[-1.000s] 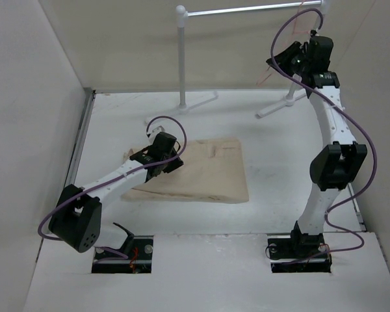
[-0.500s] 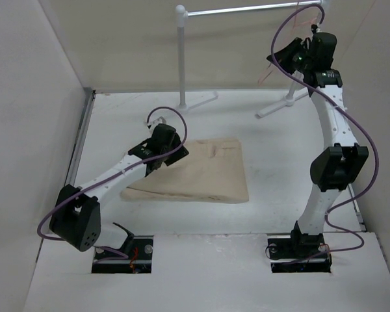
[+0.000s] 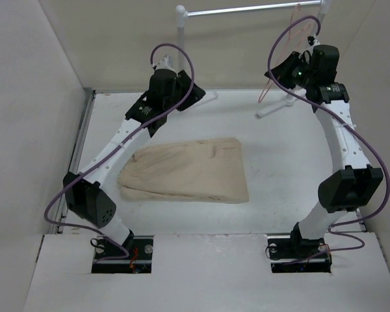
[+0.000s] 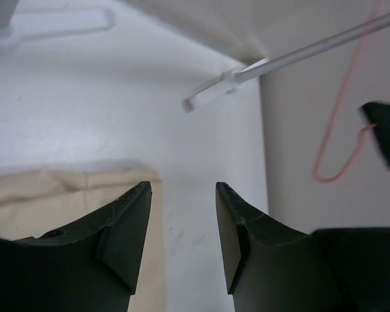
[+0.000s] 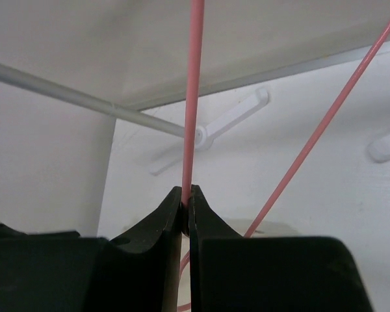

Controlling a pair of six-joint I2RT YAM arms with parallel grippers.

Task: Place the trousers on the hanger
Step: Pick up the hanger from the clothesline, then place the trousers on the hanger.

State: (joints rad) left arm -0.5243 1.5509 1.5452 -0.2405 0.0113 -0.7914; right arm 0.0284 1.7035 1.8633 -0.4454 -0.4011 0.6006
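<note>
We list the trousers [image 3: 188,174] folded flat on the table [image 3: 279,169]. The right claw [image 5: 186,198] pinches the hanger [image 5: 195,84] wire below the rack [image 3: 247,10]. The left claw [image 4: 182,192] hangs spread and empty above the table's far side.

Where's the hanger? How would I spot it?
Look to the white tubular clothes rack at the back. Near its right end, the right gripper pinches a thin pink-red wire hanger, coloured and far slimmer than the white tubes.
</note>
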